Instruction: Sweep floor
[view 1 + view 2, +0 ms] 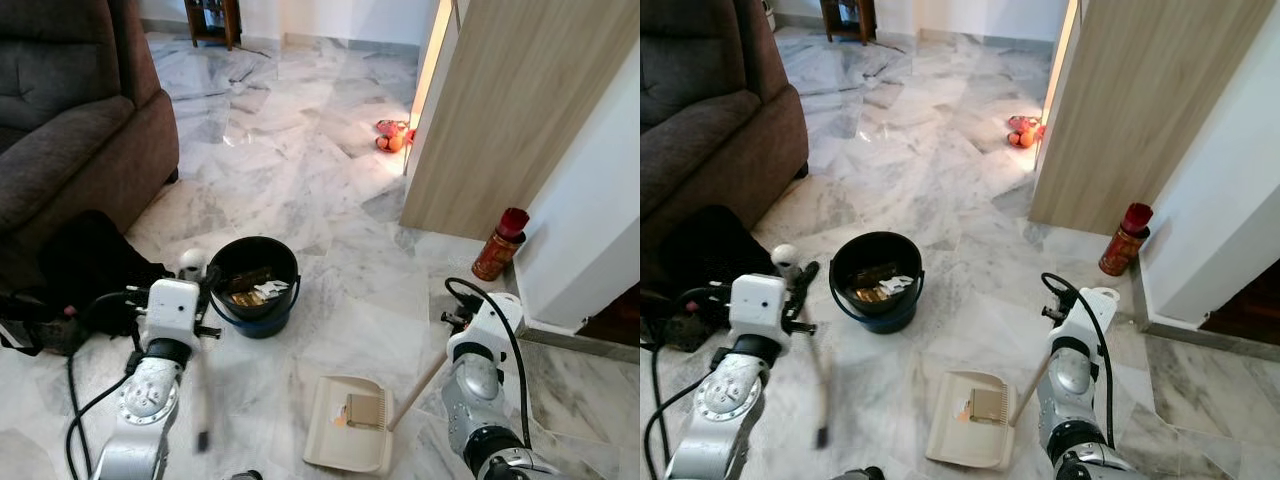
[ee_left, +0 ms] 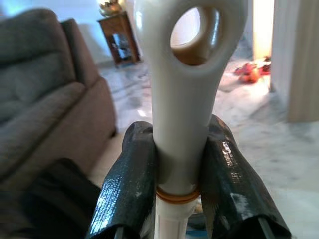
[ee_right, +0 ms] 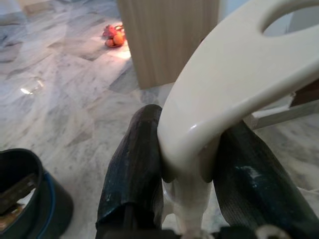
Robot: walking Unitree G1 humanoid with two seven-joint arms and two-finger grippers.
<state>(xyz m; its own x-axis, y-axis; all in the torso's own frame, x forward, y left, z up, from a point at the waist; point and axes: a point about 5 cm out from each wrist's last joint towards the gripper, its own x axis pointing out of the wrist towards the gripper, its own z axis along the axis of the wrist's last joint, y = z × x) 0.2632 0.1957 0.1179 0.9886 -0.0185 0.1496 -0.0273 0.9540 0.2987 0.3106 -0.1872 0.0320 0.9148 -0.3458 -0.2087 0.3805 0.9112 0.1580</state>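
Brown sofa (image 1: 70,120) far left, black bag (image 1: 85,265) on the marble floor (image 1: 300,150) at its foot. Left gripper (image 2: 182,169) is clamped on the white broom handle (image 2: 184,99), fingers (image 2: 127,189) pressed to both sides just below the hanging loop. From the head camera the broom (image 1: 202,380) drops from that arm down toward the floor, blurred, so the brush end is unclear.

Black bucket (image 1: 255,283) sits just right of the left arm, with scraps of paper and brownish rubbish inside.

Cream dustpan (image 1: 350,425) lies flat on the floor between the two arms, nearer the right one, holding a small tan piece with ridges. Its long handle (image 1: 415,392) slants up to the right arm.

Right gripper (image 3: 187,169) is closed around the dustpan's curved white grip (image 3: 224,89), one black finger (image 3: 132,169) on each side.

Further right: wooden door panel (image 1: 510,110), with a red-capped bottle (image 1: 500,243) standing at the foot of the white wall. Small red and orange items (image 1: 392,135) lie on the floor by the door's far edge, in a patch of light.
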